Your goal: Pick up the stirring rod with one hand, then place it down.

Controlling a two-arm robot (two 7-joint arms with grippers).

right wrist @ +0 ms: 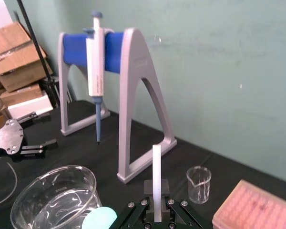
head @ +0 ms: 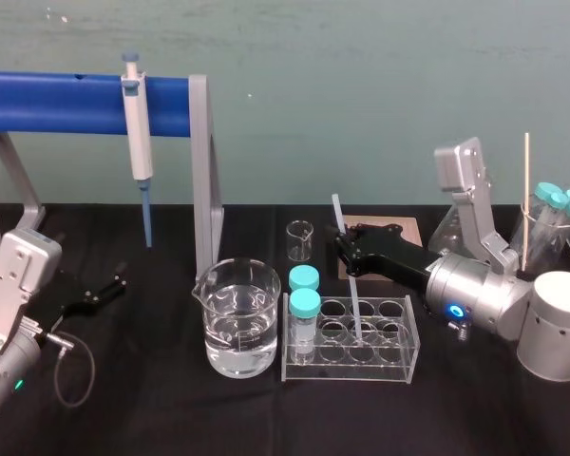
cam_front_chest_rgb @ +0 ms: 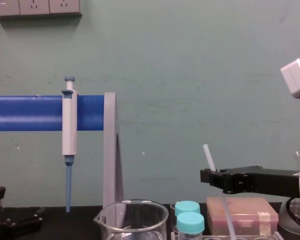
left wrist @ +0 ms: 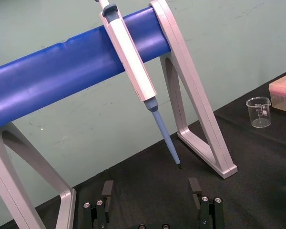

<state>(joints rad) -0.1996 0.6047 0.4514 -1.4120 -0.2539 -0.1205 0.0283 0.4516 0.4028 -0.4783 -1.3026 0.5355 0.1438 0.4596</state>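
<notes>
A black table [head: 171, 418] with lab glassware. The right gripper [head: 345, 237] reaches in from the right, its jaws clenched on the stirring rod [head: 353, 299] near the rod's upper end. The rod tilts, its lower end down inside a well of the clear tube rack [head: 350, 376], which stands just beside a beaker [head: 236, 328] of water. Whether the tip touches the rack floor is unclear. The left gripper [head: 112, 285] sits low at far left, jaws apart, holding nothing. The grasp looks made; lifting the rod clear and setting it down appear to remain.
</notes>
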